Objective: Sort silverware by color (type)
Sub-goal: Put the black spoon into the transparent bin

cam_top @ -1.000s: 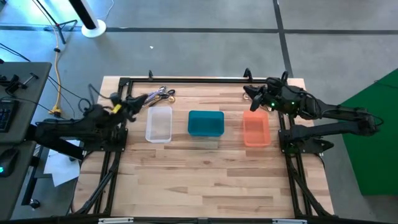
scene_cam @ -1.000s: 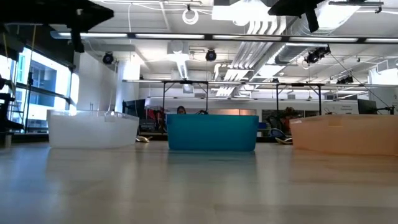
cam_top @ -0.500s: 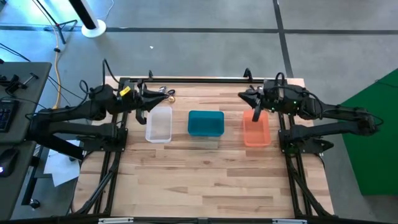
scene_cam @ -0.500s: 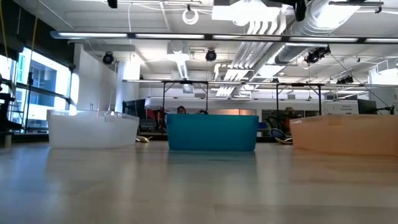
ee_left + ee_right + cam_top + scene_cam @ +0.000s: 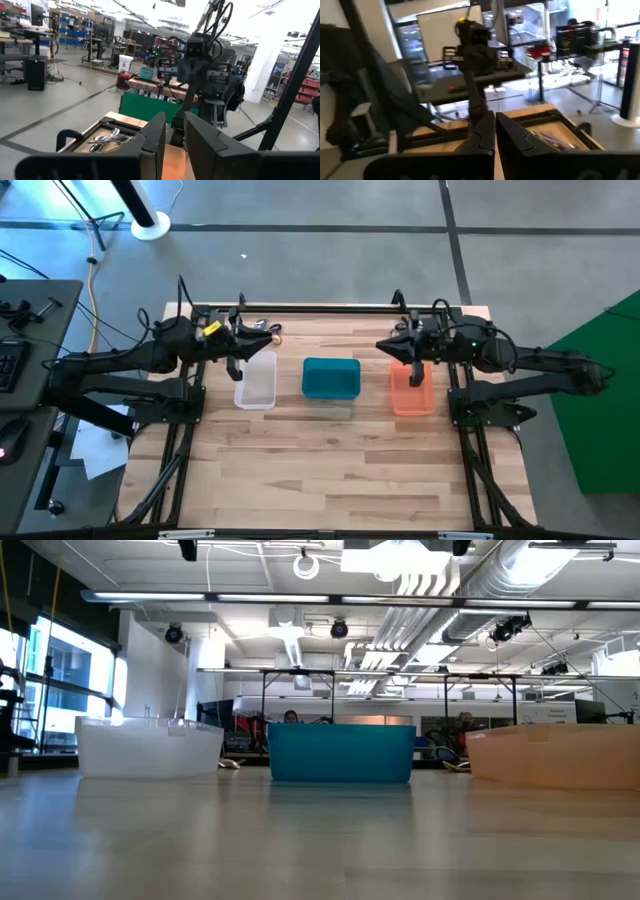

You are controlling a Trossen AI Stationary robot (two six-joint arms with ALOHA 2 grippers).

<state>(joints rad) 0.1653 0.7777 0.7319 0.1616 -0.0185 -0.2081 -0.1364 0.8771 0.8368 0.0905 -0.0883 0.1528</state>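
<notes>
The silverware (image 5: 262, 331) lies in a small pile on the table by the far edge, just beyond the clear bin (image 5: 255, 380). It also shows in the right wrist view (image 5: 551, 138). My left gripper (image 5: 243, 342) hovers above the clear bin's far end, close to the pile, its fingers (image 5: 156, 134) a narrow gap apart and holding nothing. My right gripper (image 5: 392, 347) hangs in the air off the far left corner of the orange bin (image 5: 412, 390), fingers (image 5: 485, 131) together and empty.
A teal bin (image 5: 331, 378) stands between the clear and the orange one, all three in a row across the table's far half. In the low view they are the clear bin (image 5: 150, 747), the teal bin (image 5: 340, 752) and the orange bin (image 5: 555, 755). A black frame rail (image 5: 300, 308) runs along the far edge.
My left arm has risen from its low pose at the table's left edge and reached right, bringing its gripper from beside the clear bin to above that bin's far end, near the silverware. My right gripper has drifted toward the table's left.
</notes>
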